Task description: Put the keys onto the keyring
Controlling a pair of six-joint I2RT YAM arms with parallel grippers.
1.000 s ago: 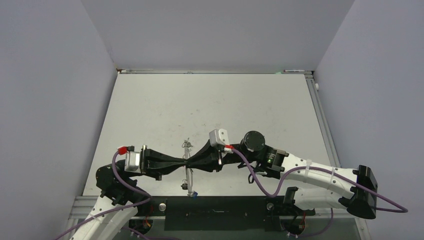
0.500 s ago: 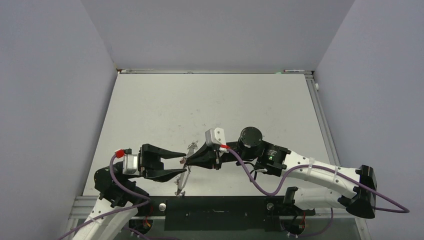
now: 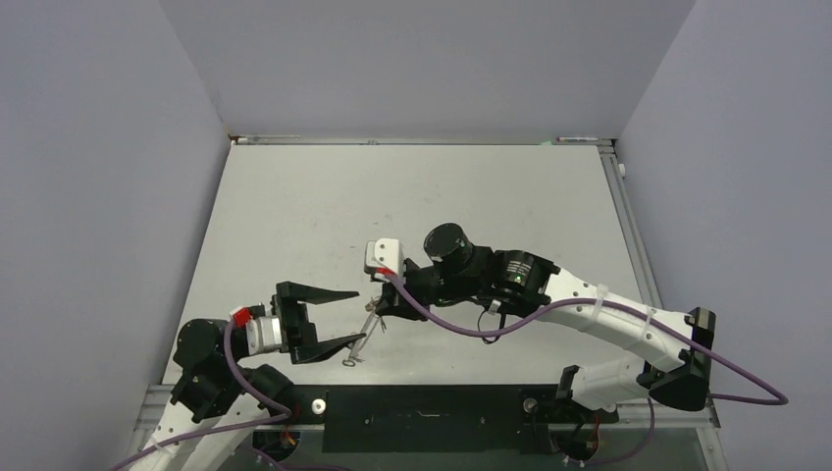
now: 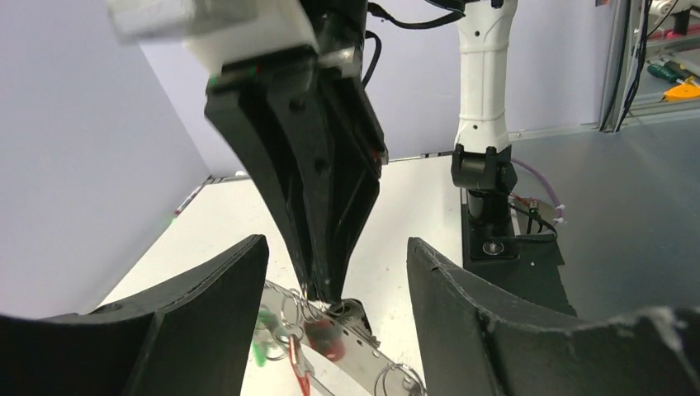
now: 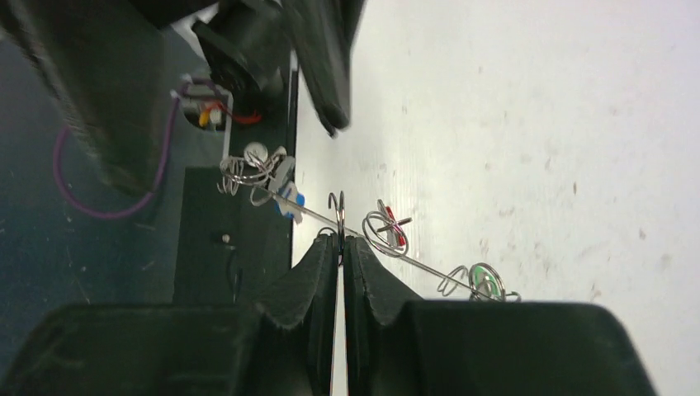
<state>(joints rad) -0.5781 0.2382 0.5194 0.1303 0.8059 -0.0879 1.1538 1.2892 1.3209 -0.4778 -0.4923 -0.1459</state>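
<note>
My right gripper (image 3: 376, 316) is shut on the keyring (image 3: 369, 328), a flat grey metal strip with wire rings on it that hangs slanting above the table. In the right wrist view the fingertips (image 5: 328, 247) pinch the keyring (image 5: 339, 216). Strung along it are keys with a blue tag (image 5: 290, 200), a red tag (image 5: 395, 227) and a green tag (image 5: 487, 281). My left gripper (image 3: 359, 316) stands open just left of the ring, holding nothing. In the left wrist view the right gripper's fingers (image 4: 326, 206) come down between the left gripper (image 4: 337, 247)'s jaws, with the red tag (image 4: 332, 340) and green tag (image 4: 262, 332) below.
The white table (image 3: 422, 206) is walled in grey on the left, back and right. A black base plate (image 3: 422, 417) runs along its near edge between the two arm bases. The right arm's purple cable (image 3: 461, 332) loops below its wrist.
My left gripper let go and opened. My right gripper carried the keyring slightly away from the near edge, its wrist turning.
</note>
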